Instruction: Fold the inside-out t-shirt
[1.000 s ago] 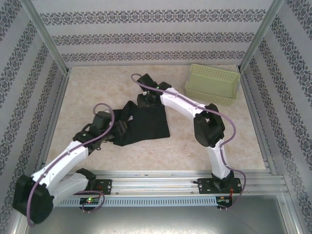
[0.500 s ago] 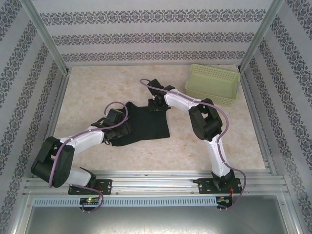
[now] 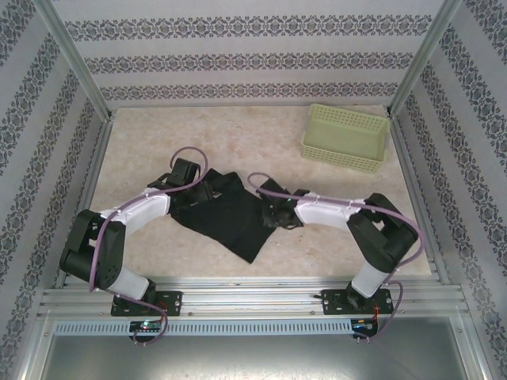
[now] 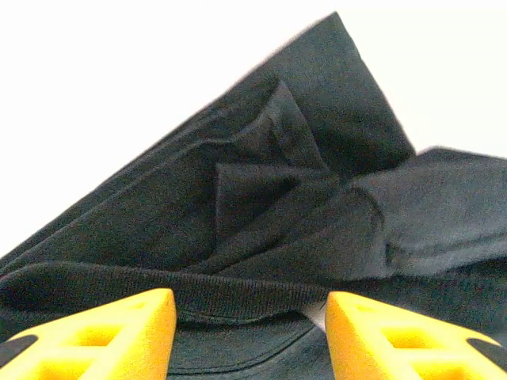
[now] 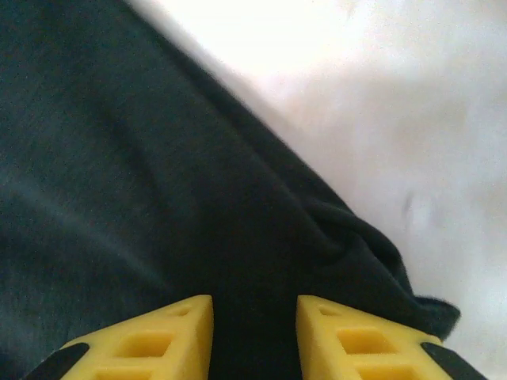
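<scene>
The black inside-out t-shirt [image 3: 230,218] lies rumpled on the table between the two arms, one corner pointing toward the near edge. My left gripper [image 3: 207,190] rests at its back left part. In the left wrist view the yellow fingers [image 4: 119,332] stand well apart, and the ribbed collar [image 4: 238,294] runs flat between them, not pinched. My right gripper [image 3: 273,215] sits low on the shirt's right edge. Its fingers [image 5: 158,340] are a narrow gap apart with dark cloth [image 5: 253,317] filling the gap. Whether that cloth is pinched is unclear.
A pale green perforated basket [image 3: 346,137] stands at the back right, well away from the shirt. Patterned walls and metal posts close the table in on three sides. A metal rail [image 3: 253,297] runs along the near edge.
The right arm swung from the shirt's back edge forward to its right edge, its fingers narrowing. The left gripper moved back along the shirt. The shirt turned, one corner now nearer the front.
</scene>
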